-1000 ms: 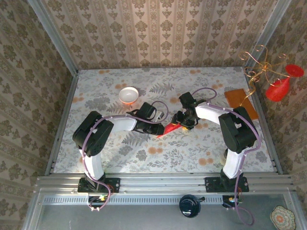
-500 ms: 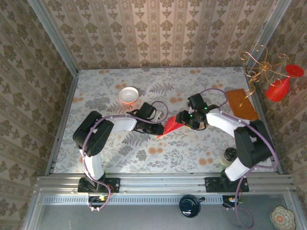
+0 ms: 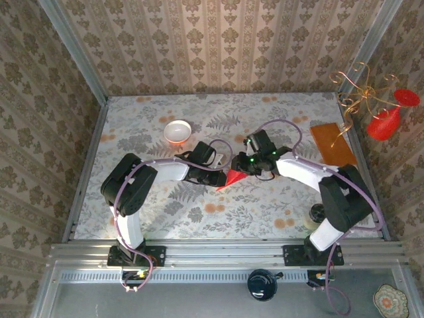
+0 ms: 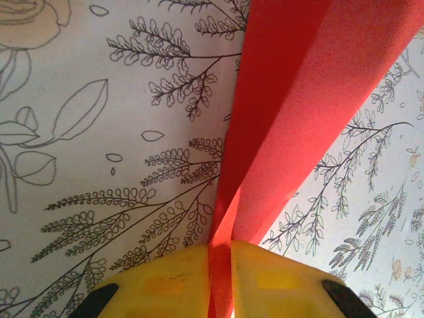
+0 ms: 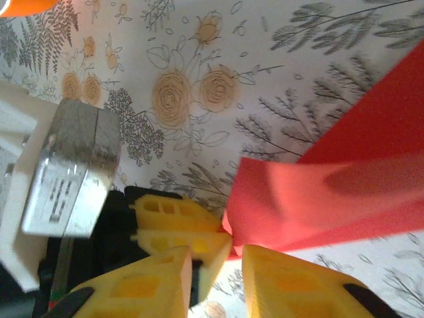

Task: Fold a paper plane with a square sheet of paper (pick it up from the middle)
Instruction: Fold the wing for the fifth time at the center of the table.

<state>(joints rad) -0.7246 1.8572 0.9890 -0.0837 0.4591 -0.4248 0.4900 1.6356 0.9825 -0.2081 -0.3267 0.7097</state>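
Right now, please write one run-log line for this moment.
left gripper: shut on folded bright red paper sheet | right gripper: jaws slightly apart at paper's end, grip unclear

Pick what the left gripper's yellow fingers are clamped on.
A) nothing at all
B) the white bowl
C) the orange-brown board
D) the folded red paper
D: in the left wrist view the left gripper is pinched shut on the folded red paper, which fans out upward from it.

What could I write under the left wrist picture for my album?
The left gripper pinches a folded bright red paper sheet between yellow fingers over the flowery tablecloth.
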